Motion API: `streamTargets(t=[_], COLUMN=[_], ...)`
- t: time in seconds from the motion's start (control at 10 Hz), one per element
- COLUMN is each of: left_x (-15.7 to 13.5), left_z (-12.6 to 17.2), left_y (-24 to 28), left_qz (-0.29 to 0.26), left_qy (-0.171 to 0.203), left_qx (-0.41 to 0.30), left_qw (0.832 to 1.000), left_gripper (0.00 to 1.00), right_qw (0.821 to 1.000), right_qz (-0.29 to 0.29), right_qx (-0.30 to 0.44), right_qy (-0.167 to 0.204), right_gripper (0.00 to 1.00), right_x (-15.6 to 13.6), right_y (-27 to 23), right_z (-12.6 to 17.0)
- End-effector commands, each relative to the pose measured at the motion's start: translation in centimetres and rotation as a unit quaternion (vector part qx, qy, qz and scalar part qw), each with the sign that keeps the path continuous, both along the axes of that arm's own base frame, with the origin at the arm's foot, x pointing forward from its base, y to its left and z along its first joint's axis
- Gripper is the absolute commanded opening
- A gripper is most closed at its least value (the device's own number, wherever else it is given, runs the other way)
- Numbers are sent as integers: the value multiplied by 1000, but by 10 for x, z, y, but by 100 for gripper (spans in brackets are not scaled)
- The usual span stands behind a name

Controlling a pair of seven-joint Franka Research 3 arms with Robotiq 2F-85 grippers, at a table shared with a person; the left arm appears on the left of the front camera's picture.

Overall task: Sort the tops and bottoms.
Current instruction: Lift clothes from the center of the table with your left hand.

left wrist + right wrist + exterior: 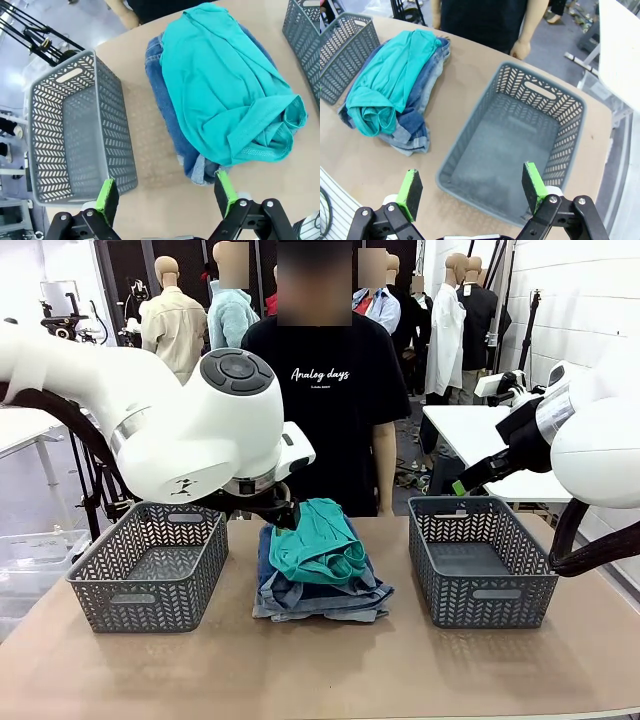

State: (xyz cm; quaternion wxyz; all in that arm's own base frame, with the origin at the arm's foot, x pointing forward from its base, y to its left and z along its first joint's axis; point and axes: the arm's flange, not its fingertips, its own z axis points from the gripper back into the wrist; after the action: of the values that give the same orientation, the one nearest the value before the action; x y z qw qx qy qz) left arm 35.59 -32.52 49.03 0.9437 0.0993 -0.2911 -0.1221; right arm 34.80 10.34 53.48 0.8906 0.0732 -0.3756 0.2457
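Denim shorts under the teal top lie centred on the table between left basket and right basket, presumably within reach of both arms. The left gripper and right gripper hover, jaws spread wide, holding nothing.

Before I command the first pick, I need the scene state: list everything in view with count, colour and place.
teal top: one, teal-green, crumpled on top of the pile at table centre
denim bottoms: folded stack, dark and paler blue, under the teal top; exact count unclear
baskets: two, grey, left basket and right basket, either side of the pile, nothing inside
table: one, tan
person: one, black printed T-shirt, standing at the far side
left gripper: open, green pads, between left basket and pile
right gripper: open, green pads, over the right basket
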Motion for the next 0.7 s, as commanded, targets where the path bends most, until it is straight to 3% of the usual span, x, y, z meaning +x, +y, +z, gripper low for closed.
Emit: streamTargets(t=[0.0,0.1,0.2,0.3,0.4,0.6], left_x=[0,2,23,51,68,76], left_z=[-3,24,41,47,48,29], left_y=[-2,-15,-26,-40,-52,-74], left_qz=[-2,-24,-21,-27,-30,-16], left_qy=[4,10,26,75,112,149], left_qx=[0,-73,-127,-188,-218,-191], left_qw=[1000,997,991,979,969,970], left_gripper=[100,100,100,100,100,100], right_qw=[1000,1000,1000,1000,1000,1000], right_qz=[3,3,3,3,3,3], right_qx=[2,2,2,2,2,2], right_qy=[-1,-1,-1,-1,-1,-1], right_gripper=[100,100,100,100,100,100], right_x=[1,1,1,1,1,1], right_y=[0,0,0,0,0,0], right_z=[0,0,0,0,0,0])
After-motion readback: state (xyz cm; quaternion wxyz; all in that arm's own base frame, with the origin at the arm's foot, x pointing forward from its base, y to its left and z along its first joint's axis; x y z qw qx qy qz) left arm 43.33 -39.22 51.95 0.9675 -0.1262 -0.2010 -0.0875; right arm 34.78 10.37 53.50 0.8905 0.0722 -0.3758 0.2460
